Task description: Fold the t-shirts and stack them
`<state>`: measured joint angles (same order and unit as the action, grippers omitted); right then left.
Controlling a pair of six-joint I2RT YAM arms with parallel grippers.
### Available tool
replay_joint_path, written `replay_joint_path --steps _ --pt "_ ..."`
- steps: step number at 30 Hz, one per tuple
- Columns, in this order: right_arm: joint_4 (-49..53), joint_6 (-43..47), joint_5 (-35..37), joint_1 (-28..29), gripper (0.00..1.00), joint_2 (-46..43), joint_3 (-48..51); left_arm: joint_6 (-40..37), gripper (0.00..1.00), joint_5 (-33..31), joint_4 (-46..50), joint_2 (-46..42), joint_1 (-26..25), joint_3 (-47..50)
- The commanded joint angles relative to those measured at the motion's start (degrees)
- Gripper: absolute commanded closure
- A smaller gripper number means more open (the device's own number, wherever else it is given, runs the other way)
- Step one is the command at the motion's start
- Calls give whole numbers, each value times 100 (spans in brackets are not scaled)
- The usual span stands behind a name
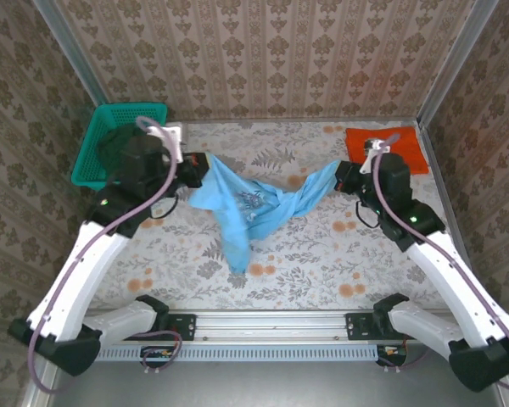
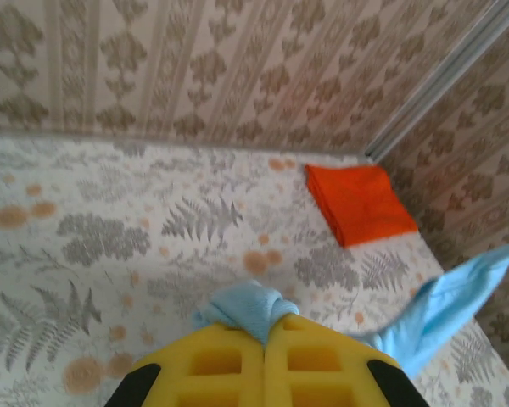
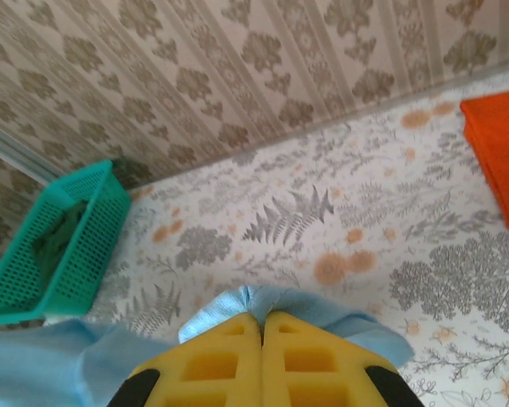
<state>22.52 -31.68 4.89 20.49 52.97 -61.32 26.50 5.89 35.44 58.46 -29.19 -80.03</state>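
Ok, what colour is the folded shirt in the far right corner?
The folded shirt is plain bright orange; the left wrist view shows it best.

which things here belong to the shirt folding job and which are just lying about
Part of the job:
- blue shirt, pinched at either end by the left tool and the right tool
- orange shirt, folded in the far right corner

Just lying about:
- green basket, something dark inside
- flowered table cover
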Motion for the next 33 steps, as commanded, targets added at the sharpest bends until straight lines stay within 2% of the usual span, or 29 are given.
replay_joint_path --steps 1,7,16,20,25,31,33 --pt "362 96 292 -25 100 -260 -230 -262 100 -126 309 -194 120 -217" --pt "225 280 581 -27 100 -926 -187 -504 100 -322 254 -600 168 -453" --pt "-107 474 447 -23 100 -1319 59 -410 100 -182 88 -714 173 -637" --pt "-783 583 -168 -27 100 -1794 428 -427 100 418 -178 -835 168 -627" --pt "-1147 872 -365 -27 100 -2347 499 -498 100 863 -579 -1074 175 -925" --pt "-1406 1031 -44 -27 100 -1977 575 -439 100 9 -129 -434 207 -1487" --pt "-1555 1034 219 -27 100 -1555 624 -364 100 109 -166 86 404 -1599"
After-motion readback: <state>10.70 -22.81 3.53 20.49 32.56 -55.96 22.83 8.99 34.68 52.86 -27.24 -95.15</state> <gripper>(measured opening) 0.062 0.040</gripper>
